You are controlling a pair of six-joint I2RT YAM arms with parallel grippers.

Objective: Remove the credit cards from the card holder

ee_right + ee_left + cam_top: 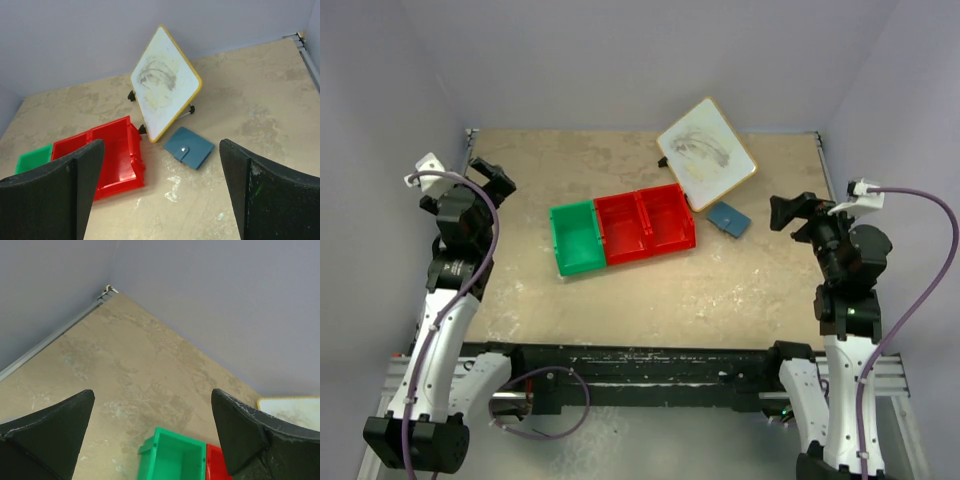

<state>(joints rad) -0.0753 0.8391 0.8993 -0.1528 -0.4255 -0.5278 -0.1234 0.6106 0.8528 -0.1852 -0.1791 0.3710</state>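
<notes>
Lying closed just beside the white board (707,153), the card holder (729,218) keeps its contents hidden from above. Left wrist: left gripper (152,396) wide, empty; green bin (172,460) cut off below. Right wrist: right gripper (161,145) wide, empty; holder's snap fastened.

I have both arms folded up at their own sides, well apart from each other, each rising from its base at the near edge and bending back at the elbow. My left arm (448,300) stands tall on the left, wrist high, with the left hand (492,180) turned forward and a little inward. Its two dark fingers (55,432) are spread wide and grip nothing. My right arm (845,335) mirrors it on the right, and the right hand (785,212) points inward toward the middle. Its fingers (260,190) are likewise spread as wide as they go and hold nothing.
</notes>
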